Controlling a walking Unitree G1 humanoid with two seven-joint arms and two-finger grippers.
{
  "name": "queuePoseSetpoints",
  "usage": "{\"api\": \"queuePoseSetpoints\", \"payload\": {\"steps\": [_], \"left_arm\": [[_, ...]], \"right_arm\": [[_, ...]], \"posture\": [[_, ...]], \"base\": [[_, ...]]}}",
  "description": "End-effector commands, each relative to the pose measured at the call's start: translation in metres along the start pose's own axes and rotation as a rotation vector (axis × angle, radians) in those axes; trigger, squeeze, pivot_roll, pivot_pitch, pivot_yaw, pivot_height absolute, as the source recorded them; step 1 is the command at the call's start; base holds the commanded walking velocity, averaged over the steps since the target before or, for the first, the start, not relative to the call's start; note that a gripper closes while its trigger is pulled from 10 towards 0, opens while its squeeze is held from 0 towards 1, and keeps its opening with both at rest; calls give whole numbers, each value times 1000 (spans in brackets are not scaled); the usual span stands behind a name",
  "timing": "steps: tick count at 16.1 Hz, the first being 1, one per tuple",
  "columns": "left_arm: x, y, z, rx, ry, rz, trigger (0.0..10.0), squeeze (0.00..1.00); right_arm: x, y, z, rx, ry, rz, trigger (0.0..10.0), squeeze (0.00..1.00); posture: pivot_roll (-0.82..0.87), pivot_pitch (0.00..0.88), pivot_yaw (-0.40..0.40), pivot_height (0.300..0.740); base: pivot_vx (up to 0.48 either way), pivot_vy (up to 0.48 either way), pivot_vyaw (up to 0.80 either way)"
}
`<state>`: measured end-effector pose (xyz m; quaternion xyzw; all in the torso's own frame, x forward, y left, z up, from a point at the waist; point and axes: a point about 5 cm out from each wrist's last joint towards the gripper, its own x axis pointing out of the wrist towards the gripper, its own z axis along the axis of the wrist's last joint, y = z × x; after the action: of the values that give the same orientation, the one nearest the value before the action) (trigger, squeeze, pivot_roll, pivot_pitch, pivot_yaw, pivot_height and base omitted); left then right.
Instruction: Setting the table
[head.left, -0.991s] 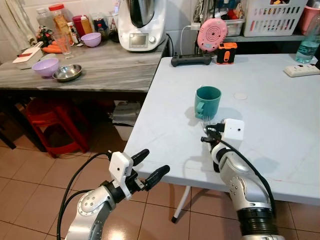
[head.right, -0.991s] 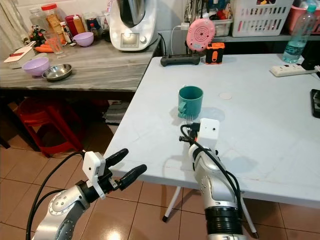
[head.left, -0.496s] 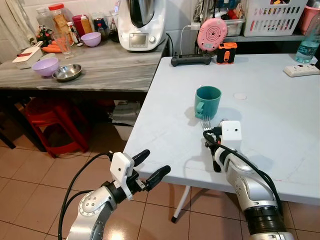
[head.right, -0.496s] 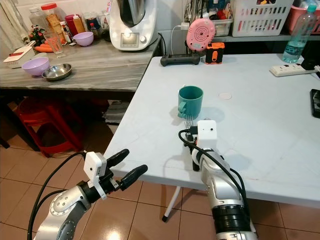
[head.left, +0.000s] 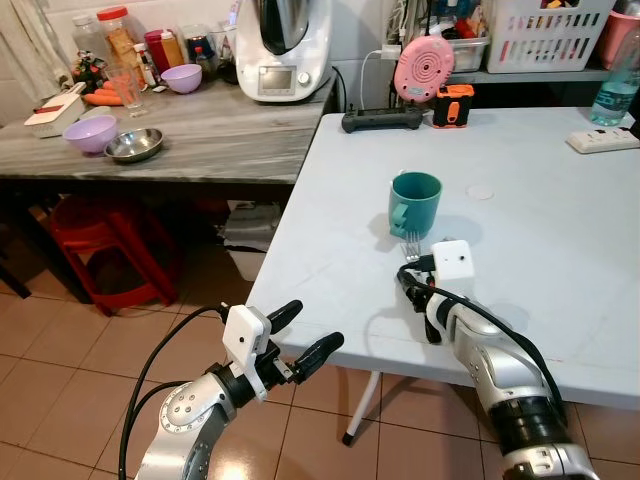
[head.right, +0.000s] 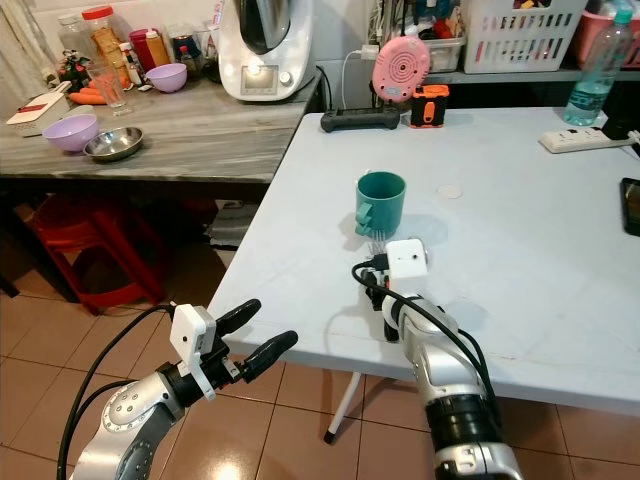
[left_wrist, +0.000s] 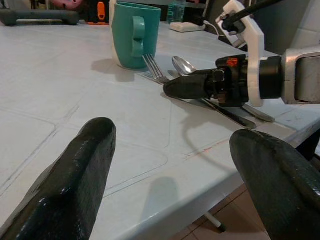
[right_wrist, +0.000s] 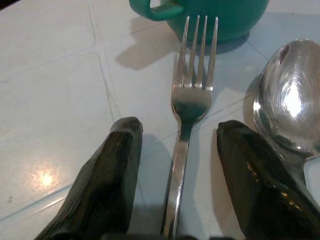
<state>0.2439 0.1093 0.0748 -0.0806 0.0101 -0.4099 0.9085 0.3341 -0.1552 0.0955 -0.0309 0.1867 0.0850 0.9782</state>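
Between the two black fingers of the right hand lies the fork, flat on the white tabletop. Its handle runs back toward the wrist and its tines point straight ahead at the foot of the green mug. The fingers stand apart on both sides of the handle and do not touch it, so this hand is released and holds nothing. The long axis of the fork is in line with the hand, so any closing would take the handle across its narrow side.

Just beside the fork, on the outer side, lies a spoon, parallel to it, and its bowl is near one finger. The mug stands very close in front of the tines, so there is little room to push forward.

The left hand hovers just off the table edge over the tiled floor, well apart from the fork, with its fingers spread and nothing in it. The right hand is clearly the nearer one.
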Motion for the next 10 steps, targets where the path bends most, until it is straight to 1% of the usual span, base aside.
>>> {"api": "queuePoseSetpoints", "payload": {"steps": [1, 2, 6, 10], "left_arm": [[-2, 1, 0, 9, 9, 5, 10000, 0], [-2, 1, 0, 8, 9, 5, 10000, 0], [-4, -1, -2, 2, 25, -26, 10000, 0], [-3, -1, -1, 1, 28, -32, 10000, 0]], "right_arm": [[3, 4, -4, -8, 30, 21, 6784, 0], [3, 3, -6, -6, 36, 27, 0, 0], [5, 1, -14, -1, 64, 49, 0, 0], [5, 2, -22, 30, 89, 55, 0, 0]], "posture": [[-56, 0, 108, 740], [-56, 0, 108, 740], [-55, 0, 107, 740], [-55, 0, 109, 740]], "base": [[0, 0, 0], [0, 0, 0], [0, 0, 0], [0, 0, 0]]}}
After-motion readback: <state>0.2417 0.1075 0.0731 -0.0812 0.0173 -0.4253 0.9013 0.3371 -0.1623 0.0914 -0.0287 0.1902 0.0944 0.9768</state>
